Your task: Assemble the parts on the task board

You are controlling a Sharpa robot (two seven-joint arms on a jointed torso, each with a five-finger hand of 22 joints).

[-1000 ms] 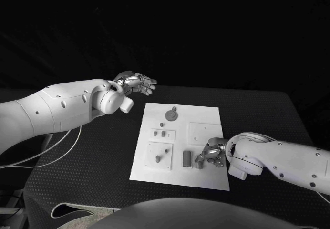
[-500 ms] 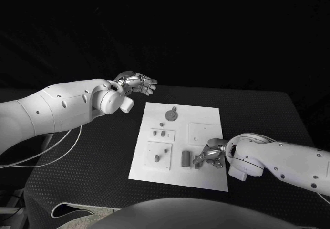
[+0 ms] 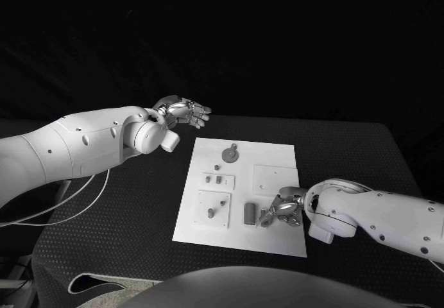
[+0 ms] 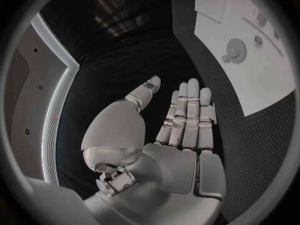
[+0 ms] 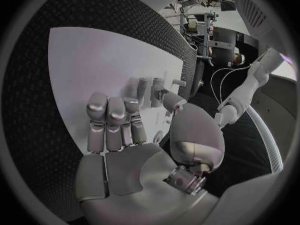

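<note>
On the black table [image 3: 120,212] the board [image 3: 278,240] lies central. Over the last second the right hand [image 3: 282,210] has been drawn slightly toward 6 o'clock, beside the upright grey part [image 3: 249,213]; whether anything is held cannot be told. The left hand [image 3: 183,111] is kept open at 11 o'clock (idle). Assembly is judged barely begun.

Lab: black table [image 3: 111,212], equipment racks [image 5: 203,22], cables [image 5: 219,80].

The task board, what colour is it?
White; the task board shows best in the head view.
</note>
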